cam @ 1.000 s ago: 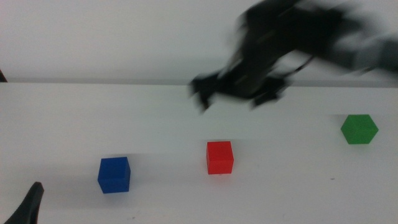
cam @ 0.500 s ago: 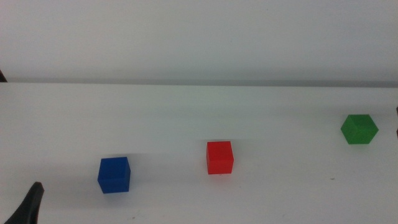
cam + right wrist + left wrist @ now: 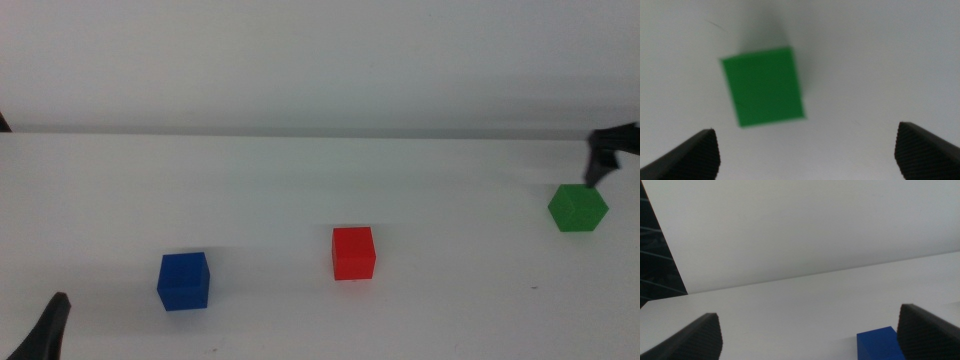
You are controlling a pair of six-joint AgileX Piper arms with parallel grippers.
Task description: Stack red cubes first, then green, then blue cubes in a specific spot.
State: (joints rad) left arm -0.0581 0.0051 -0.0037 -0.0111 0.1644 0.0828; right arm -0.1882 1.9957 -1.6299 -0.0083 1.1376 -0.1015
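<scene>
Under right hand (image 3: pixel 805 150), green (image 3: pixel 763 85)

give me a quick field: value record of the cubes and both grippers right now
red cube: small matte red cube, centre of the white table, alone
green cube: small matte green cube, far right, unstacked
blue cube: small matte blue cube, left, unstacked
right gripper: open, above the green cube, fingers not touching it
left gripper: open, waiting low at the left, blue cube ahead
stack: not started
</scene>
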